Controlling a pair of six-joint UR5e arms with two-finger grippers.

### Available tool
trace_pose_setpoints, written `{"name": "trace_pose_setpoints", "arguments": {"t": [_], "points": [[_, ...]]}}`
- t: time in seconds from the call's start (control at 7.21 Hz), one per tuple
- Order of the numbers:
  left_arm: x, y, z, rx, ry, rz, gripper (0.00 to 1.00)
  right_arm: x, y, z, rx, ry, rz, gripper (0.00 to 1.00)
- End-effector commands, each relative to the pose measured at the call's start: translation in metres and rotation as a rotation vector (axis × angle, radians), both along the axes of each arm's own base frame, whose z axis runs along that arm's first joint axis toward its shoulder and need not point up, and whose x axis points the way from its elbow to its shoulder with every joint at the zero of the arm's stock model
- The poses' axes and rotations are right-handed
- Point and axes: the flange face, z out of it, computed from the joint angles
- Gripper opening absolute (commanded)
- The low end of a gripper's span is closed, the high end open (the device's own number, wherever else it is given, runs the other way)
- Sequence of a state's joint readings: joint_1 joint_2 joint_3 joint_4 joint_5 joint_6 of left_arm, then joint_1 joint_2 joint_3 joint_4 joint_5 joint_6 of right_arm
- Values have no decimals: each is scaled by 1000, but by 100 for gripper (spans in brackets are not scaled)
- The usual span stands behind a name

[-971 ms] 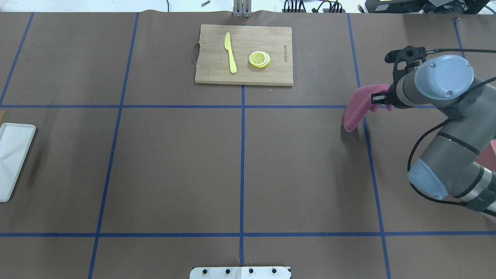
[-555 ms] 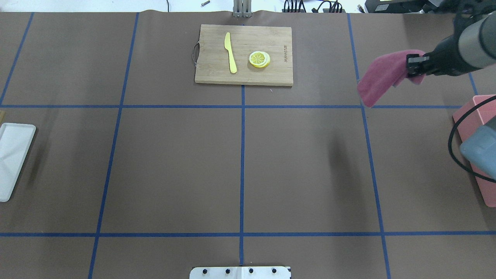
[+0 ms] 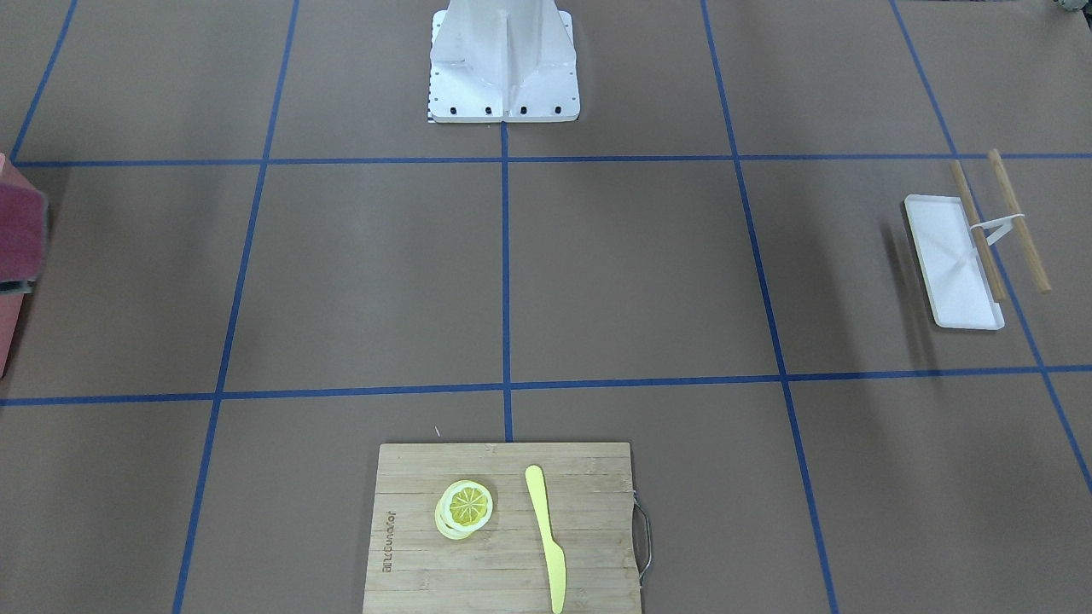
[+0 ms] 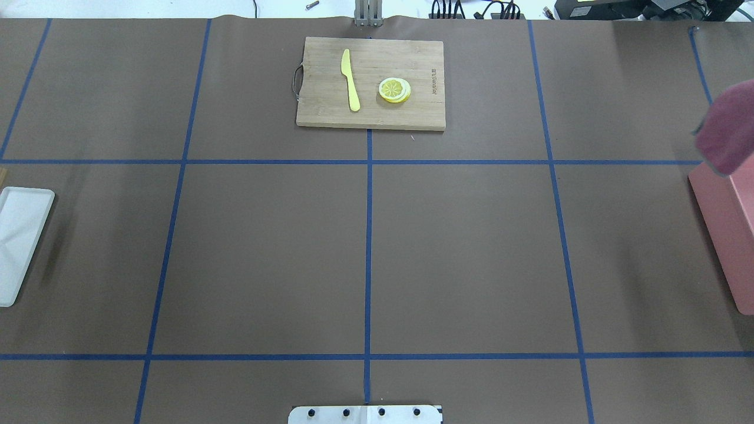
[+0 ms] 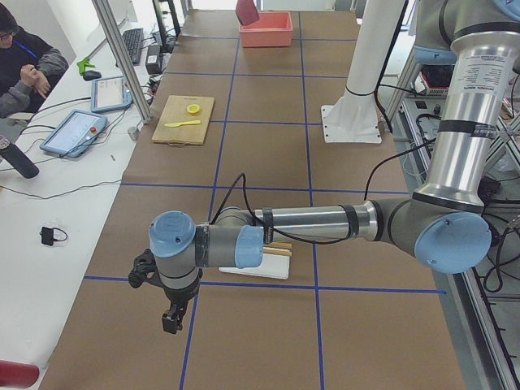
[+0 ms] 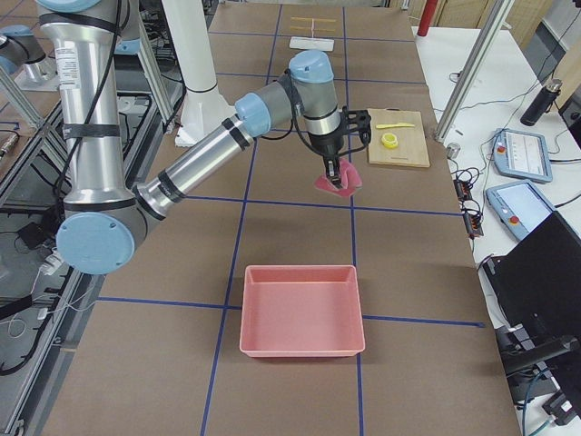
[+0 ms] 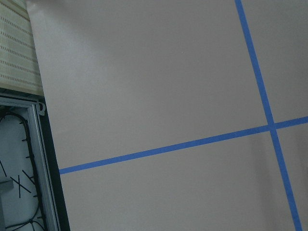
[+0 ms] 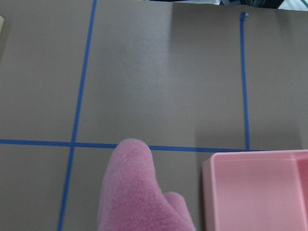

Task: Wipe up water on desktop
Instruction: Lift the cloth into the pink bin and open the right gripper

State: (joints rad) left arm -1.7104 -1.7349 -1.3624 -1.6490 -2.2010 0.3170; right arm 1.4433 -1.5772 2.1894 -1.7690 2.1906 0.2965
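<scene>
Pink cloth (image 8: pixel 137 192) dangling from right gripper (image 6: pixel 338 177) near pink bin (image 6: pixel 301 348) — gripper width: nearly closed. Step calling for centring cloth over bin, clearing rim — no dragging on surface (image 4: pixel 459 247).

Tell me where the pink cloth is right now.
The pink cloth is at the overhead view's right edge, on the robot's right side, hanging above the desktop just past the pink bin's far end.

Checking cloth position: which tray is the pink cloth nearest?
The deep pink tray at the robot's right end; the cloth hangs just by it. The flat white tray lies at the opposite end.
</scene>
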Motion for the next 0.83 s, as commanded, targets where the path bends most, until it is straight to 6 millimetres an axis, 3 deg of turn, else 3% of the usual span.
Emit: {"name": "trace_pose_setpoints", "arguments": {"t": [0.0, 0.14, 0.28, 0.42, 0.69], "points": [[0, 0, -1, 3, 0, 0, 98, 87, 13, 127, 4, 82, -167, 0], [0, 0, -1, 3, 0, 0, 98, 94, 11, 166, -11, 80, -232, 0], [0, 0, -1, 3, 0, 0, 98, 94, 10, 189, -38, 80, -241, 0], [0, 1, 1, 2, 0, 0, 98, 90, 29, 208, -24, 78, -245, 0], [3, 5, 4, -4, 25, 1, 98, 80, 85, 245, -4, 35, -246, 0]]}}
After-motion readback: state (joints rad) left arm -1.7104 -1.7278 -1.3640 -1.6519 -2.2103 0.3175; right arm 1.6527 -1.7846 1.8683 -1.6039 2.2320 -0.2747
